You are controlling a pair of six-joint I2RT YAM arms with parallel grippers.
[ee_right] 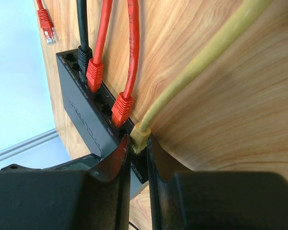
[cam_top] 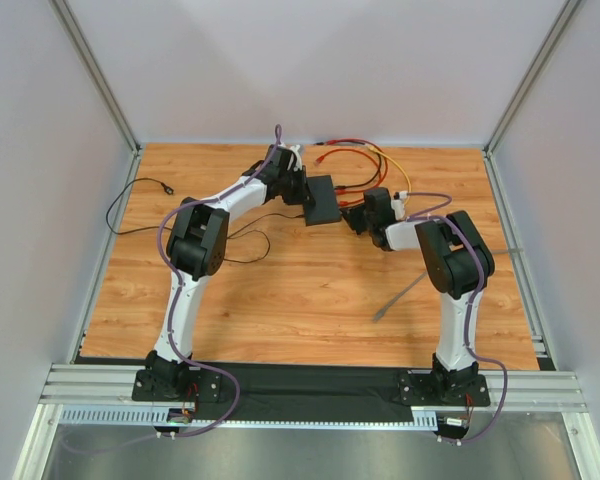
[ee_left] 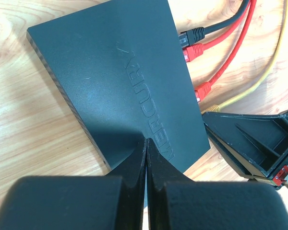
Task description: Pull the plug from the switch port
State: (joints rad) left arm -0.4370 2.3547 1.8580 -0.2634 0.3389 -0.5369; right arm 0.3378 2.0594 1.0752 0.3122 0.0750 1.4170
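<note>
The switch (cam_top: 322,198) is a flat black box lying far on the wooden table; it also shows in the left wrist view (ee_left: 120,81) and the right wrist view (ee_right: 81,112). Its sockets hold a black plug (ee_right: 84,55), two red plugs (ee_right: 94,74) and a yellow plug (ee_right: 142,135) at the end. My right gripper (ee_right: 140,141) is shut on the yellow plug, which sits in its port. My left gripper (ee_left: 147,141) is shut, its tips resting on the switch's top near one edge. In the top view the left gripper (cam_top: 300,188) is left of the switch and the right gripper (cam_top: 358,215) is right of it.
Red, black and yellow cables (cam_top: 365,160) loop behind the switch toward the back wall. A loose red plug (ee_right: 46,24) lies apart from it. A thin black cable (cam_top: 140,185) runs across the table's left. A grey strip (cam_top: 400,297) lies at the right.
</note>
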